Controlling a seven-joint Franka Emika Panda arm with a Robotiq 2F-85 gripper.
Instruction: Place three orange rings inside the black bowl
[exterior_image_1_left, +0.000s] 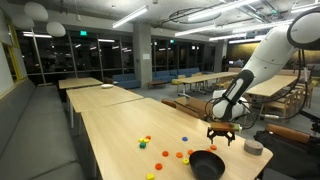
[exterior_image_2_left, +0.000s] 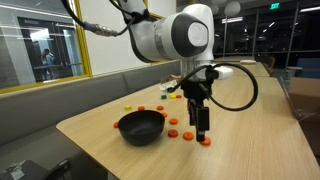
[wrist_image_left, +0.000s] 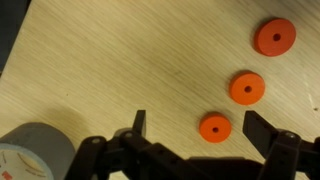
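Note:
In the wrist view three orange rings lie flat on the wooden table: one (wrist_image_left: 275, 37), one (wrist_image_left: 247, 88), and one (wrist_image_left: 214, 127) between my fingers. My gripper (wrist_image_left: 200, 128) is open and hovers just above the table, straddling that nearest ring. In both exterior views the gripper (exterior_image_1_left: 221, 131) (exterior_image_2_left: 202, 131) points straight down beside the black bowl (exterior_image_1_left: 207, 164) (exterior_image_2_left: 141, 127). Orange rings (exterior_image_2_left: 187, 134) (exterior_image_1_left: 181, 155) lie on the table near the bowl. The bowl's inside is empty.
A grey roll of tape (wrist_image_left: 35, 155) (exterior_image_1_left: 254, 147) stands close to the gripper. Yellow and green small pieces (exterior_image_1_left: 145, 141) and a blue piece (exterior_image_1_left: 184, 139) lie further along the long table (exterior_image_1_left: 110, 125). The table edge (exterior_image_2_left: 250, 160) is near the gripper.

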